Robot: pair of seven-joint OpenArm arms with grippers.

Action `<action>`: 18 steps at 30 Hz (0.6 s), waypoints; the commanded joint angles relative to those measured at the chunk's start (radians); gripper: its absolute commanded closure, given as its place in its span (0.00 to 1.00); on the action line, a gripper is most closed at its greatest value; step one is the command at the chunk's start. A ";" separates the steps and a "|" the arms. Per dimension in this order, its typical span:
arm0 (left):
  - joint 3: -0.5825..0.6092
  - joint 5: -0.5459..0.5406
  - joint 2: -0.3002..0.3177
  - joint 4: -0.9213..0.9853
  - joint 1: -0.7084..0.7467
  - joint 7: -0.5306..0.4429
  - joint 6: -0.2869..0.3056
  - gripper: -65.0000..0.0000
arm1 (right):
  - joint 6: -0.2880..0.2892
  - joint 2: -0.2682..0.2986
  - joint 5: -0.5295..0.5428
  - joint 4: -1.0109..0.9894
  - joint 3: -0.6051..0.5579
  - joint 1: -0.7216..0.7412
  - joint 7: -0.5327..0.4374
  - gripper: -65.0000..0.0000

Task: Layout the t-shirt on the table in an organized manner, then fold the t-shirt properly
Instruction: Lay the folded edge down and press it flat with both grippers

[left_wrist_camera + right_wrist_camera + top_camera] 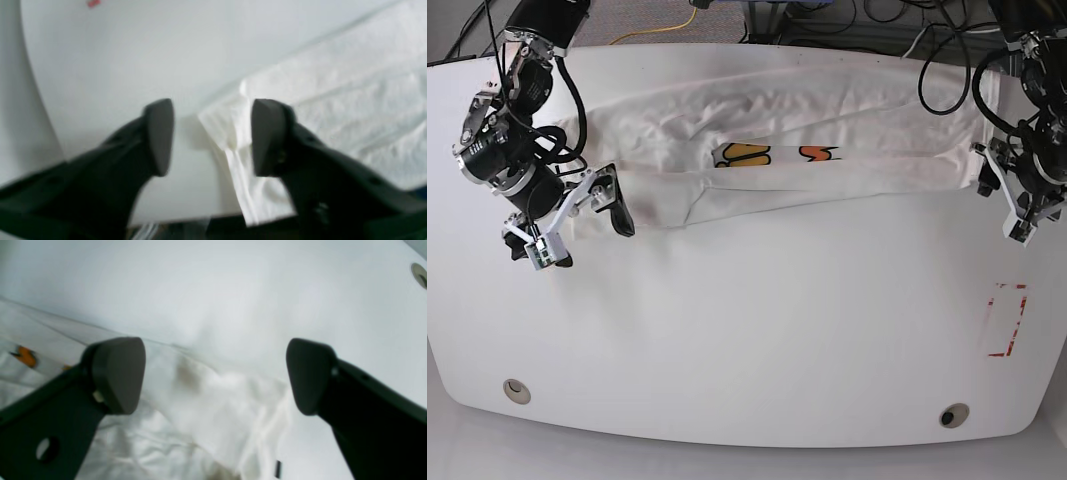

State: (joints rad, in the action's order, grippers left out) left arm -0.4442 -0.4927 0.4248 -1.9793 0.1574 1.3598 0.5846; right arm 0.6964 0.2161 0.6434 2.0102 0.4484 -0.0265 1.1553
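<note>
While the t-shirt (807,160) lies folded in a long band along the table's (757,330) far edge, left gripper (213,136) and right gripper (215,375) hover spread over its ends, each needing to pinch cloth for the next fold

White table (757,330) with curved edges, smooth top. White t-shirt (827,130) lies directly on it, folded into a long band across the far part, running left to right, wrinkled toward the left end. Orange and yellow print (772,154) shows along the band's near edge around the middle. Red tape rectangle (1008,320) stuck on the table at the right side, near of the shirt and apart from it. Two round grommet holes by the near edge: one left (517,390), one right (953,415). Rest of the near half is bare white surface.
</note>
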 commanded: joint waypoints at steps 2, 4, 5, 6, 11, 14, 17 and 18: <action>-0.006 -0.002 0.015 -0.010 0.024 -0.009 0.027 0.72 | 0.002 -0.024 0.020 0.004 0.002 -0.008 -0.016 0.16; -0.006 -0.001 0.006 -0.008 0.043 -0.009 0.051 0.82 | 0.002 -0.040 0.020 -0.010 0.000 -0.020 -0.016 0.37; -0.006 0.001 -0.001 -0.008 0.051 -0.009 0.061 0.87 | 0.002 -0.048 0.020 -0.016 0.000 -0.026 -0.016 0.50; -0.009 0.002 -0.005 -0.008 0.060 -0.009 0.067 0.92 | 0.002 -0.050 0.020 -0.022 0.000 -0.029 -0.016 0.64; -0.077 0.004 -0.039 -0.004 0.118 -0.010 0.070 0.95 | 0.002 -0.051 0.020 -0.084 -0.012 -0.039 -0.021 1.00; -0.107 0.007 -0.062 -0.002 0.146 -0.010 0.070 0.95 | 0.002 -0.047 0.019 -0.144 -0.040 -0.037 -0.041 0.94; -0.106 0.007 -0.065 0.002 0.169 -0.010 0.070 0.95 | 0.002 -0.028 0.019 -0.196 -0.056 -0.042 -0.085 0.92; -0.104 0.007 -0.065 0.007 0.175 -0.010 0.070 0.95 | 0.002 -0.022 0.019 -0.210 -0.064 -0.043 -0.097 0.92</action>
State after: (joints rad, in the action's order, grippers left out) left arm -0.5468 -0.4717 0.3473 -1.9644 0.3302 1.3678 0.6521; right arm 0.6964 0.1650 0.6395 1.8053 0.3851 -0.0792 1.1095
